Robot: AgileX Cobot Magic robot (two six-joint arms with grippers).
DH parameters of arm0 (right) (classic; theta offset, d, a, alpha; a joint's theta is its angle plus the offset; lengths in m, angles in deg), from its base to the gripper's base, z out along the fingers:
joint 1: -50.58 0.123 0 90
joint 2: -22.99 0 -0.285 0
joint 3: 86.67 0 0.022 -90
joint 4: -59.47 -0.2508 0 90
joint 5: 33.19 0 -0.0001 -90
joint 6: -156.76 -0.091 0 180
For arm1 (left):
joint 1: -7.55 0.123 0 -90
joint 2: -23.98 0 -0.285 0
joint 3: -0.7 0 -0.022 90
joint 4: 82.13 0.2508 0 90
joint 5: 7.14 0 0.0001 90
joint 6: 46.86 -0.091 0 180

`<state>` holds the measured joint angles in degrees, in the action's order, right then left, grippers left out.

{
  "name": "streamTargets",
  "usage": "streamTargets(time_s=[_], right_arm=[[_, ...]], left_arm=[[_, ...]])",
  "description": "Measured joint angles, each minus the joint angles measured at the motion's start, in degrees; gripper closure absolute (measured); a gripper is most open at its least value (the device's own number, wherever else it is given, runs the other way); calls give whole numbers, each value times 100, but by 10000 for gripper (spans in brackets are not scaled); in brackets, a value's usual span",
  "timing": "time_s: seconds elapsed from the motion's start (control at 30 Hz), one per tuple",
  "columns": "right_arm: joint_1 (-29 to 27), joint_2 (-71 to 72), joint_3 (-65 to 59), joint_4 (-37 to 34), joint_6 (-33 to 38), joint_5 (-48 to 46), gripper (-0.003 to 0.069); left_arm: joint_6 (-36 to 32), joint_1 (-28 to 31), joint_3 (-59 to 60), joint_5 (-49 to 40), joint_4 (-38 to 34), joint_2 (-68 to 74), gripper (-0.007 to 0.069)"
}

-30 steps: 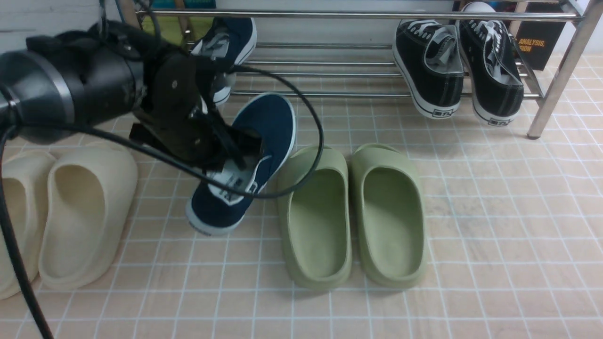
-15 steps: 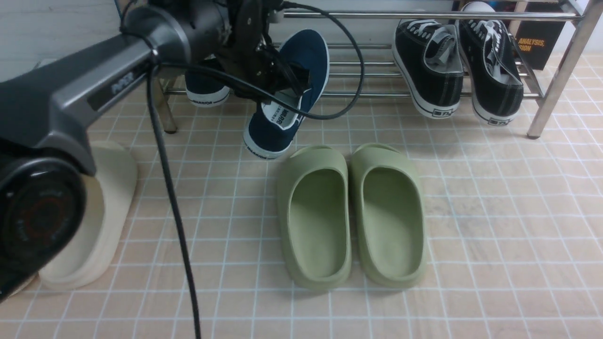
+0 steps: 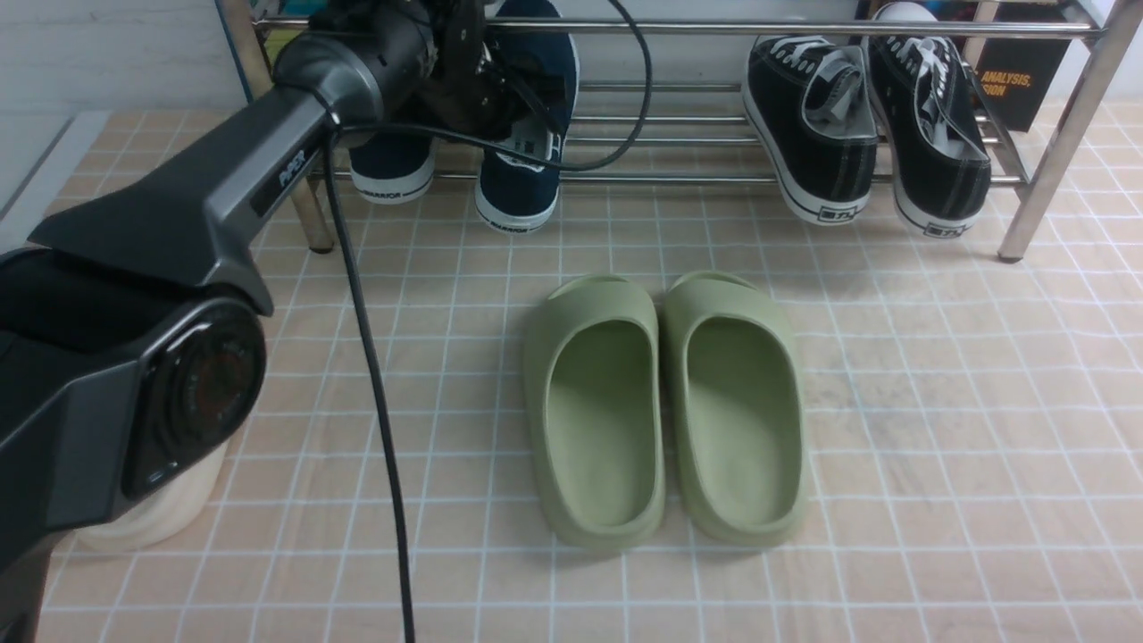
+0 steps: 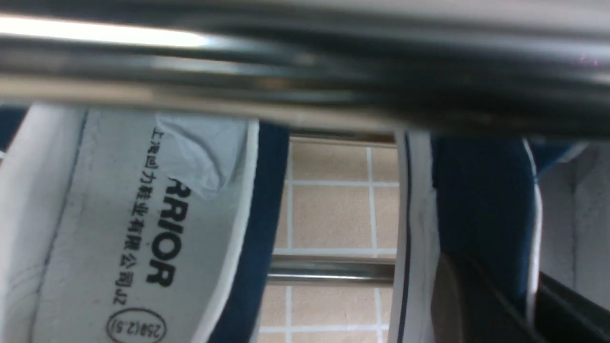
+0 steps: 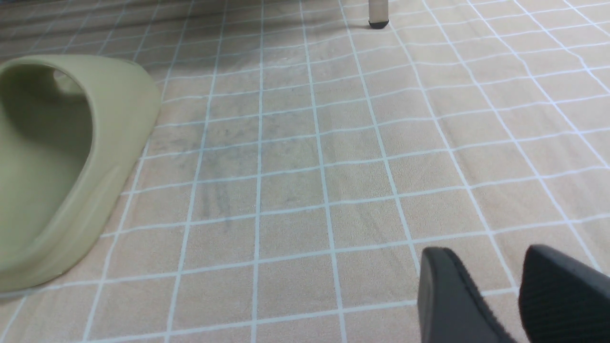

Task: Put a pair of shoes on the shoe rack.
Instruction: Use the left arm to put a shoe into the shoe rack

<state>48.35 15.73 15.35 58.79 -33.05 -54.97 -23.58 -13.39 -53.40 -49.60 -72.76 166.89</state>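
Two navy slip-on shoes sit side by side, heels toward me, at the left end of the chrome shoe rack. The first shoe rests alone. My left gripper is shut on the side wall of the second shoe, which lies on the rack's bars. In the left wrist view my left gripper pinches that shoe's navy wall, with the first shoe's white insole beside it. My right gripper is open and empty, low over bare floor.
Two black lace-up sneakers rest on the rack's right end. A pair of green slides lies mid-floor, one showing in the right wrist view. A cream slide peeks from under my left arm. A rack leg stands at the right.
My left arm has lifted the second navy shoe off the floor and carried it forward onto the rack, beside the first shoe. It still grips the shoe.
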Motion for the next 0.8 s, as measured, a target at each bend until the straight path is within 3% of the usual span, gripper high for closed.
streamTargets(time_s=[0.13, 0.3, 0.4, 0.6, 0.8], right_arm=[[0, 0, 0, 0, 0, 0, 420], [0, 0, 0, 0, 0, 0, 420], [0, 0, 0, 0, 0, 0, 420], [0, 0, 0, 0, 0, 0, 420], [0, 0, 0, 0, 0, 0, 420]], left_arm=[[-12, 0, -31, 112, -35, 0, 501], [-13, 0, -31, 88, -18, 0, 356], [-13, -5, -31, -17, 120, -6, 305], [-71, -10, -31, -392, 420, -256, 303], [-442, -10, -31, -831, 497, -724, 377]])
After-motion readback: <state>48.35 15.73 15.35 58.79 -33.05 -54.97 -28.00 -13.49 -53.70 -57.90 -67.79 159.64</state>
